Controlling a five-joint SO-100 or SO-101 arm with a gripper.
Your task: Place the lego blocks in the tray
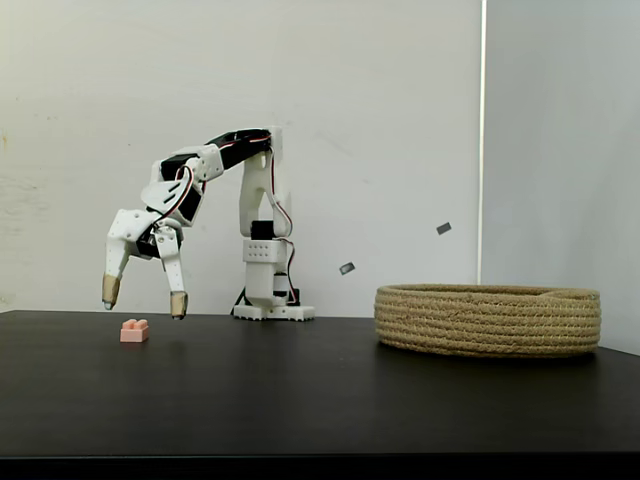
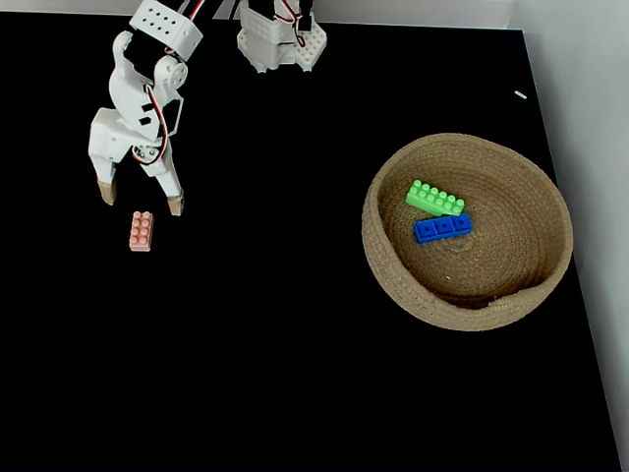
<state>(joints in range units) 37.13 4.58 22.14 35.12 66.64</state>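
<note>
The claw hung with its two tan-tipped fingers spread wide apart and nothing between them, the tips pointing down and stopping short of the black table. Seen from above in a fixed view, the claw stood just behind the pink brick, so the brick lay a little forward of the gap, not inside it. That spread looked chosen to straddle the brick with room on each side, and the downward tilt suited a grasp from above.

In the side-on fixed view, the pink brick sat flat on the table, studs up, just below the fingertips and apart from them. From above, its long axis ran away from the claw, so the fingers would likely close across its narrow width, the easier hold for so small a piece.

Well away from the claw, across the table, sat the rope basket, shallow and wide. Inside it lay the green brick and the blue brick, the two touching near the middle. With two bricks already in, the pink one appeared to be the last left out. The basket's low rim meant that a carried brick would need only a modest lift to clear it.
</note>
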